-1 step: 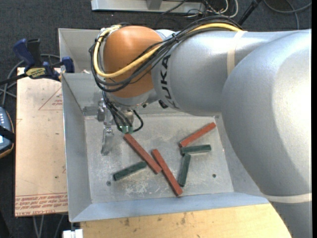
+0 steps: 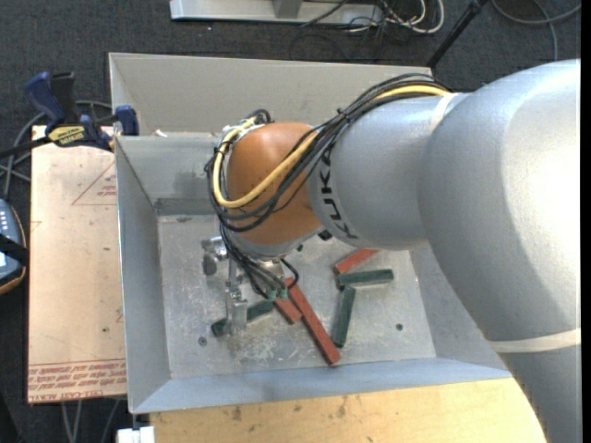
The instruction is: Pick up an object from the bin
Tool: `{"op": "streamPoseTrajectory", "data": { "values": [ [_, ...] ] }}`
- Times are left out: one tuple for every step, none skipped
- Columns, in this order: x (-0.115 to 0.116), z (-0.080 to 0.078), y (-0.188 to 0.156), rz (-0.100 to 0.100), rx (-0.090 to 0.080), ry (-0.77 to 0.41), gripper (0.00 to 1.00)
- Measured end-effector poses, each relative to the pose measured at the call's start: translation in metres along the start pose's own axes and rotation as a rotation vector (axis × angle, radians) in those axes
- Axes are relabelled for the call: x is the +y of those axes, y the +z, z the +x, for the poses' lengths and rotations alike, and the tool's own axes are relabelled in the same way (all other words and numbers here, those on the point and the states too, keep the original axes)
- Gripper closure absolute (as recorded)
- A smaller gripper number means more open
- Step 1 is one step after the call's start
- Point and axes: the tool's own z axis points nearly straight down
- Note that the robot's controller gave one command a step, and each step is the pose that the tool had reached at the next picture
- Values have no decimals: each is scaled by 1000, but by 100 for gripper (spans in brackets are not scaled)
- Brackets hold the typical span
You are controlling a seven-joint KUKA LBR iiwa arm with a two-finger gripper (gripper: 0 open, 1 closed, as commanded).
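Tool (image 2: 237, 314) is being held low over the bin's (image 2: 138, 247) floor, front-left of centre. Whether it's clenched or released can't be told. Short dark-green block (image 2: 259, 310) is being seen just beside it, w/ long red stick (image 2: 314, 332) & green bar (image 2: 343, 317) further right.

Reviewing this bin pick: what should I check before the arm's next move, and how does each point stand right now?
1. gripper low inside the bin, left of the floor's middle: ok.
2. A candidate close by: ok, a small dark green block lies just right of it.
3. Block actually grasped: cannot tell.
4. Block free of neighbours: cannot tell; the long red stick ends right beside it.
5. Other clutter away from the gripper: ok, a dark green bar lies further right.
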Motion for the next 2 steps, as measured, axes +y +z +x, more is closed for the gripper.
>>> {"op": "streamPoseTrajectory", "data": {
  "values": [
    [-20,28,29,-1,-5,-265,0],
    [-20,27,28,-2,-7,-264,100]
  ]
}}
